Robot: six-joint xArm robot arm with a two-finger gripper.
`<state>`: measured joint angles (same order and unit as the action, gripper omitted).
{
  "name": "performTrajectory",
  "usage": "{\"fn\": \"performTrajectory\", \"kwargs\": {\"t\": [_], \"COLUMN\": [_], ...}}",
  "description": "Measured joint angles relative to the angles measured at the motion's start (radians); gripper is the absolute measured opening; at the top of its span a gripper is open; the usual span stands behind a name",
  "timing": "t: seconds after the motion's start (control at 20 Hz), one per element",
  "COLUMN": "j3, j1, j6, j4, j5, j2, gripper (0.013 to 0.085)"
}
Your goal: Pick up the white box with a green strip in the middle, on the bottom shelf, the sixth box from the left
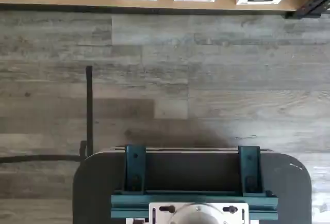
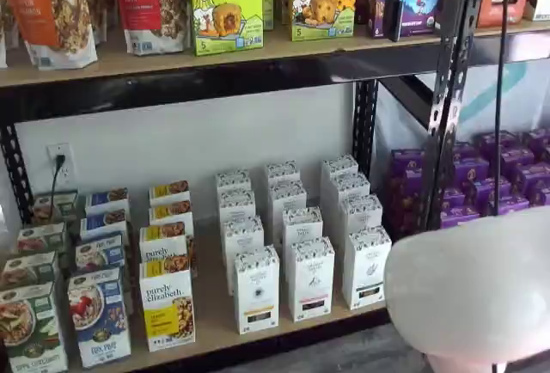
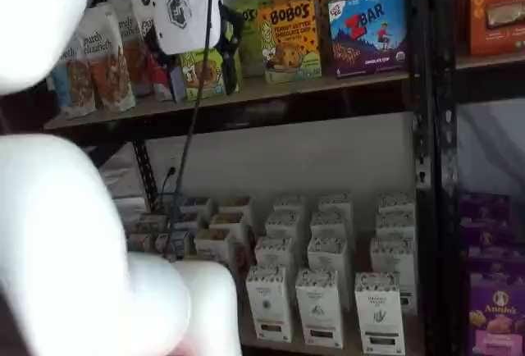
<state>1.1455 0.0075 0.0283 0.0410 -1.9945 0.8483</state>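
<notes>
Light tan wooden bottom shelf (image 2: 219,317) on black rack, three rows of tall slim white cartons, target white box (image 2: 366,267) fronting the rightmost row, white-bodied claw (image 3: 225,40) high by upper board, holding nothing, finger spacing indiscernible.

Wrist view looks down at floor; both shelf views face the bottom shelf (image 2: 215,321) frontally.
</notes>
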Motion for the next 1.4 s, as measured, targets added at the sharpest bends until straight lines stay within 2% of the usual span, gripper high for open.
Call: {"fn": "performTrajectory", "kwargs": {"t": [0.2,0.45,0.6,0.85,1.05,1.2,1.4], "j3": [-0.005,-0.021,-0.058,-0.170,-0.290,-0.401,-0.513], "j1": [-0.005,0.014,0.001,-0.048,-0.112,-0.135,-0.144], "j6": [-0.003,0.003,-0.011,-0.061,-0.118,-0.143,-0.154], "j4": [0.005,-0.025,-0.033,-0.044,-0.013,-0.009,-0.013], "j5": [0.010,0.026,0.065,0.166,0.274,0.375,0.500], "j2": [0.005,0.006,0.018,0.047,0.074,0.084,0.093], "gripper": [0.0850,0.0850,0.0850,0.0850,0.0850,0.0850,0.0850]}}
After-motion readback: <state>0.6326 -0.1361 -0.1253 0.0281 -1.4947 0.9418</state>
